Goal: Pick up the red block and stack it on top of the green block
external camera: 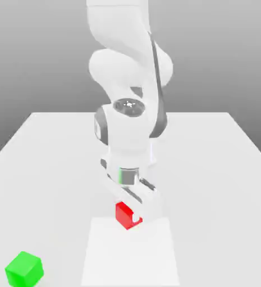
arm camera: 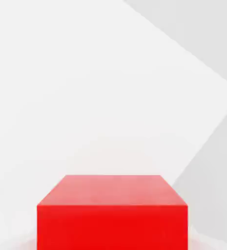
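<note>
The red block (external camera: 123,213) rests on the white table (external camera: 211,168), near the middle of its front part. My gripper (external camera: 128,216) has come down over it from above, and a white finger (external camera: 137,218) presses against the side of the block toward the exterior view's right. The gripper is shut on the red block. The block's top and one side face (arm camera: 113,215) are close up in the hand view. The green block (external camera: 24,269) sits apart, at the front corner on the exterior view's left.
The arm's white body (external camera: 129,129) rises just behind the red block. A paler rectangular patch (external camera: 129,260) lies on the table in front of it. Bare table stretches between the two blocks.
</note>
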### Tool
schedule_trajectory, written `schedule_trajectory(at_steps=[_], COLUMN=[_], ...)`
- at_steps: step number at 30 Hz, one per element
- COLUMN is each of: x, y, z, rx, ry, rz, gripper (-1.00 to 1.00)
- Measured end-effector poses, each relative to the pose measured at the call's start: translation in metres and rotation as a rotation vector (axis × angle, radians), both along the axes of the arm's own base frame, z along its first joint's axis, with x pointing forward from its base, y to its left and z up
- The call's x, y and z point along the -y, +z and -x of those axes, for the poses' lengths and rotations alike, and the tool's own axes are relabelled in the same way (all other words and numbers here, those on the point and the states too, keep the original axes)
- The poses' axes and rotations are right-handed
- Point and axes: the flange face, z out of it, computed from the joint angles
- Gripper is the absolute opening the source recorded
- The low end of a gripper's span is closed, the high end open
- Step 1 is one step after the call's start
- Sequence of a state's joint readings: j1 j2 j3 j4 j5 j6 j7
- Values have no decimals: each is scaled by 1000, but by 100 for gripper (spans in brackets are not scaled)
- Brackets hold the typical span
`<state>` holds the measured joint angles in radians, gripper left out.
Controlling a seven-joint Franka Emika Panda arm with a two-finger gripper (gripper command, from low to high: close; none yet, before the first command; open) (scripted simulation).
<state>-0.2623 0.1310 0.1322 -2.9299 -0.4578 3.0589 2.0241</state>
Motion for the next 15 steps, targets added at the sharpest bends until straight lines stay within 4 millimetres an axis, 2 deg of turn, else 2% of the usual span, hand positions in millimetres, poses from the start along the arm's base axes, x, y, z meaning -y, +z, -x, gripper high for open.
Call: schedule_trajectory(at_steps=[7, 15], x=[0, 1], y=[20, 41], z=[-6, -3], rx=[-3, -9], ry=[0, -2], rz=[20, 14], gripper=[-100, -100])
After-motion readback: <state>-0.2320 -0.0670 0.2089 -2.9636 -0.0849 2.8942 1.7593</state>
